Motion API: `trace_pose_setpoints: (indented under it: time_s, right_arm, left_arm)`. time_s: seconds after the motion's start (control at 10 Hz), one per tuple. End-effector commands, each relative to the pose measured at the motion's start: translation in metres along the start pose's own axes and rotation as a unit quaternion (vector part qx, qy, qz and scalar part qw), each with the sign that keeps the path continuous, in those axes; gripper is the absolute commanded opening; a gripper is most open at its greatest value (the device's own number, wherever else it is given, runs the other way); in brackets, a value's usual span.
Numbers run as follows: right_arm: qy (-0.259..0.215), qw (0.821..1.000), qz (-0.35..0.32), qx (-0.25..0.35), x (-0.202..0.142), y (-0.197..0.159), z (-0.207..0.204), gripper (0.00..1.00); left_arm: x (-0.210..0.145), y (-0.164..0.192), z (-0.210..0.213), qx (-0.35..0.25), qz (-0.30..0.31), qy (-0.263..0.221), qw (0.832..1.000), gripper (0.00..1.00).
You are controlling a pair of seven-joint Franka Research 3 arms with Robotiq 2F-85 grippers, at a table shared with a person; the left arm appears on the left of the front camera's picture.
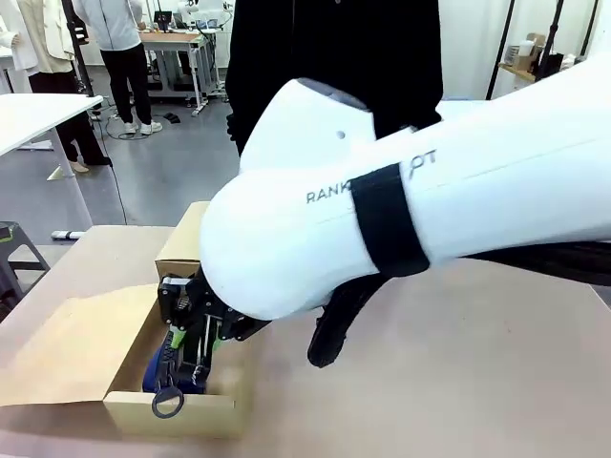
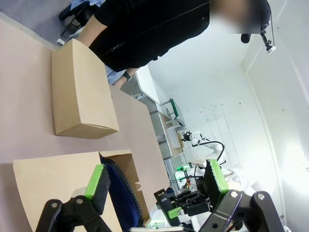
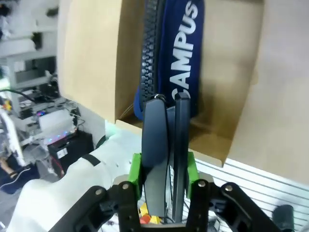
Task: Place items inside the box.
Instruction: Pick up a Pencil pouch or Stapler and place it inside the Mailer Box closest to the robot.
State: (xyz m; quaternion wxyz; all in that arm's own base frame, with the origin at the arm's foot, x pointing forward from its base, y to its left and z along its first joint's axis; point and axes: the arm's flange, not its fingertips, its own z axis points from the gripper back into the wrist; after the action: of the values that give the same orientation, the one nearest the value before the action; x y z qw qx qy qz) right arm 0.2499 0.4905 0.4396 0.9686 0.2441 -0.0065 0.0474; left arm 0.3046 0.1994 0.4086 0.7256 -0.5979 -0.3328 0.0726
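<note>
- Gripping a black stapler, the right gripper has its green pads pressed against the stapler's two sides. The stapler stands lengthwise between the fingers and reaches out past their tips.
- Straight ahead of that gripper, just beyond the stapler's end, a navy pouch lettered "CAMPUS" in white lies inside an open cardboard box. The pouch's black zip runs along one edge. Whether the stapler touches the pouch cannot be told.
- Seen from the front, the right arm comes across from the right, and its gripper points down into the box's opening with the blue of the pouch directly beneath it.
- The box's flap lies spread on the table, to the side of the gripper away from its arm.
- A second, closed cardboard box stands just behind the open one, on the gripper's far side, toward a person in black clothing at the table's edge.
- The left gripper has its jaws wide apart with nothing between them.
- Ahead of its fingers the open box shows, with the pouch's zipped edge in it, and the closed box sits farther ahead.
</note>
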Motion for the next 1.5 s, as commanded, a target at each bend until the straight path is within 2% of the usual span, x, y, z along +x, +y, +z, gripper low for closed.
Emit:
trace_pose_setpoints:
  time_s: [0.0, 0.1, 0.2, 0.3, 0.4, 0.6, 0.8, 0.9, 1.4]
  right_arm:
    - [-0.004, 1.0, 0.001, 0.002, -0.002, 0.001, 0.005, 0.41]
    - [-0.023, 0.998, -0.057, -0.001, 0.011, -0.003, -0.004, 0.41]
    - [-0.04, 0.996, -0.083, -0.014, 0.023, 0.0, -0.022, 0.41]
    - [-0.047, 0.995, -0.085, -0.019, 0.03, 0.005, -0.035, 0.41]
    - [-0.077, 0.992, -0.094, -0.035, 0.036, 0.005, -0.045, 0.41]
    - [-0.056, 0.994, -0.085, -0.038, 0.037, 0.003, -0.051, 0.41]
    - [-0.061, 0.994, -0.084, -0.038, 0.037, -0.001, -0.049, 0.41]
    - [-0.059, 0.994, -0.078, -0.038, 0.036, -0.002, -0.049, 0.99]
    - [-0.076, 0.994, -0.073, -0.018, 0.036, -0.007, -0.044, 1.0]
  left_arm:
    - [-0.001, -0.001, -0.001, -0.01, -0.01, -0.008, 1.0, 1.0]
    - [-0.001, -0.001, -0.001, -0.01, -0.01, -0.008, 1.0, 1.0]
    - [-0.001, -0.001, -0.001, -0.01, -0.01, -0.008, 1.0, 1.0]
    - [-0.001, -0.001, -0.001, -0.01, -0.01, -0.008, 1.0, 1.0]
    - [-0.001, -0.001, -0.001, -0.01, -0.01, -0.008, 1.0, 1.0]
    - [-0.001, -0.001, -0.001, -0.01, -0.01, -0.008, 1.0, 1.0]
    - [-0.001, -0.001, -0.001, -0.01, -0.01, -0.008, 1.0, 1.0]
    - [-0.001, -0.001, -0.001, -0.01, -0.01, -0.008, 1.0, 1.0]
    - [-0.001, -0.001, -0.001, -0.01, -0.01, -0.008, 1.0, 1.0]
